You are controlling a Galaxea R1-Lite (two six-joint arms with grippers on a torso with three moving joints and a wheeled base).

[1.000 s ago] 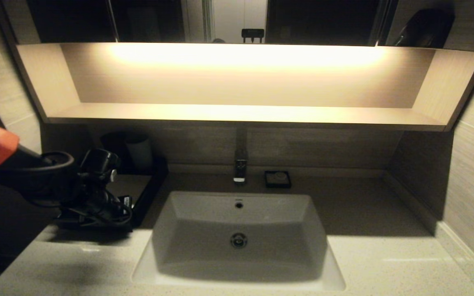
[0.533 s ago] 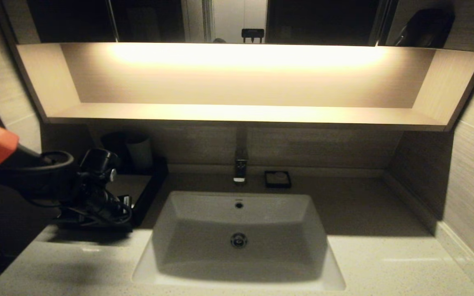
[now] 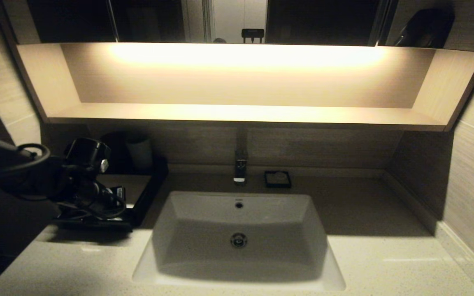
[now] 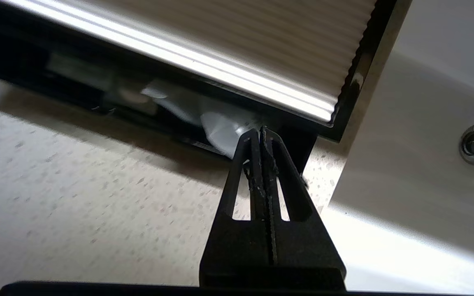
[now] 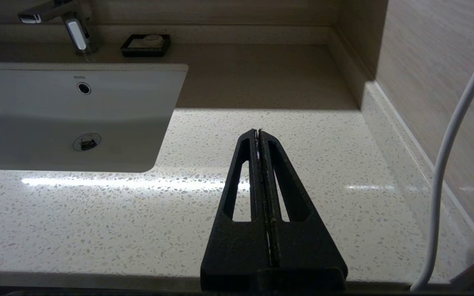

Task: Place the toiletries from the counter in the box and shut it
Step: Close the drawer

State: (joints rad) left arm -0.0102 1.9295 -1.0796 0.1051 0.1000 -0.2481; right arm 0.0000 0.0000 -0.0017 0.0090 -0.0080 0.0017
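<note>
Left wrist view shows the desk point(image 4: 76, 197), a pale speckled stone top, spreading beneath and to one side of the left gripper point(image 4: 260, 130), with the white basin point(image 4: 426, 135) on the other side. Directly ahead of the gripper tips stands the box point(image 4: 228, 45), its ribbed beige top panel overhanging a black drawer point(image 4: 109, 107) that appears not fully pushed in. The left gripper has its fingers pressed together, holding nothing, with the tips at or just short of the drawer front near the box corner; contact cannot be confirmed. Pale wrapped toiletries point(image 4: 216, 123) lie inside the drawer opening, immediately ahead of the tips, and one wrapper seems to stand high near the drawer edge. Probable fault: if the gripper pushes the drawer home from here, the raised wrapper may catch under the top panel and jam the drawer. A push applied close to the corner, rather than centrally, may skew the drawer or slide the whole box across the smooth desk. Tips that ride over the drawer edge would crush the sachets. The right gripper point(image 5: 259, 131), fingers together and empty, is parked over the desk on the far side of the basin.
</note>
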